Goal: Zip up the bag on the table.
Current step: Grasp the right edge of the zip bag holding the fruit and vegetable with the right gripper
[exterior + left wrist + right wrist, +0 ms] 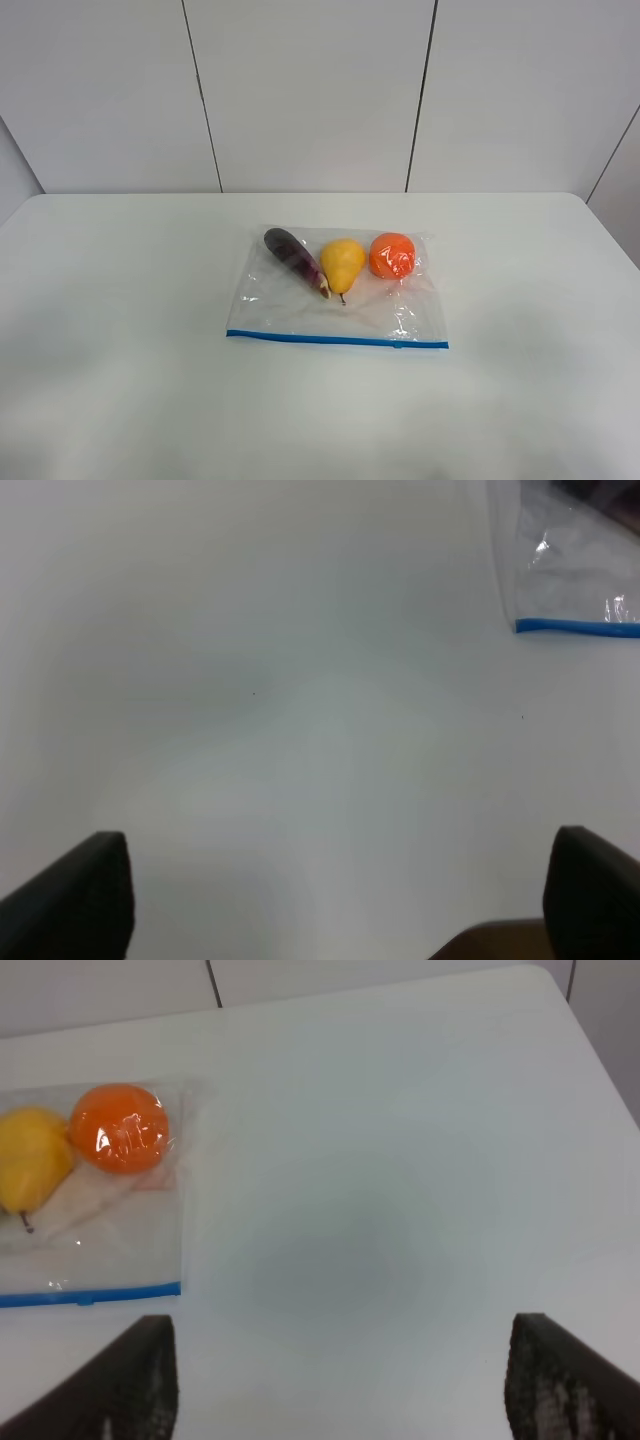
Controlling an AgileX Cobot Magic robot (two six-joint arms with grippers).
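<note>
Left gripper and right gripper spread wide, empty, above the table beside the bag.

Both wrist views — each crops the bag.

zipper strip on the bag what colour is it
Blue strip, clearest in the exterior high view.
</note>
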